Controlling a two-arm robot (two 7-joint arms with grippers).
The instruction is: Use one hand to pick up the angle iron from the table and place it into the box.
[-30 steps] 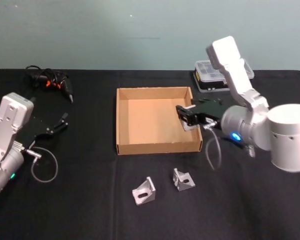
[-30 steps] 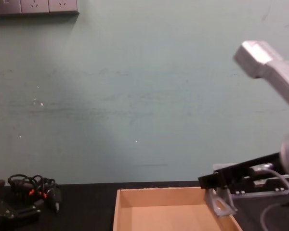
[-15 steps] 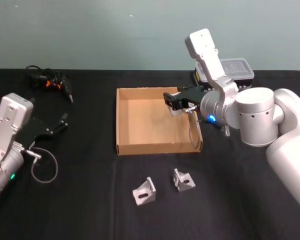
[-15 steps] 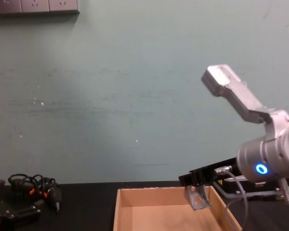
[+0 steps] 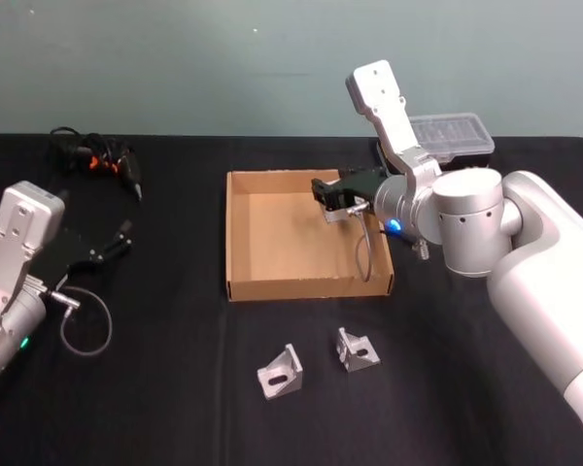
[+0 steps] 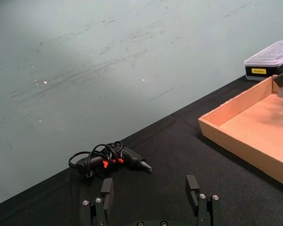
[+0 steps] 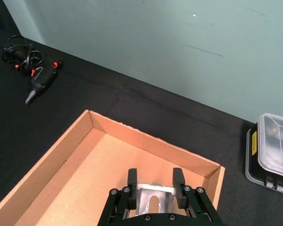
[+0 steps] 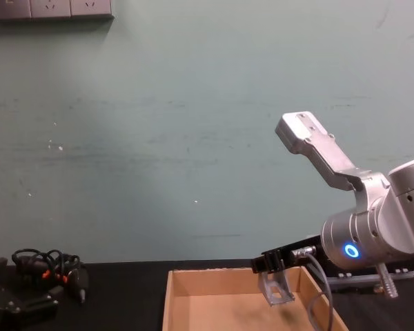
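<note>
Pick-up is judged done and the carry is nearly done. One angle iron is clamped between the narrowly set fingers of the right gripper and is held in the air above the far right part of the box, inside its walls as seen from the head view. In the right wrist view the silver bracket is seen pinched between both black fingers, with the cardboard floor directly beneath. In the chest view the bracket hangs around the level of the box rim, but how far it sits above the floor cannot be told. It has not been released, so lowering, opening the jaws and pulling the arm clear are left. Contents: the box floor is seen bare, with nothing resting in it. Two more angle irons lie on the table just in front of the box, apart from each other and untouched. The clear-lidded plastic case is set behind the right arm with its lid closed – what is inside cannot be made out. The left gripper is parked at the left of the table, low over it, with its fingers spread wide and nothing held. A corded power tool is seen at the far left.
</note>
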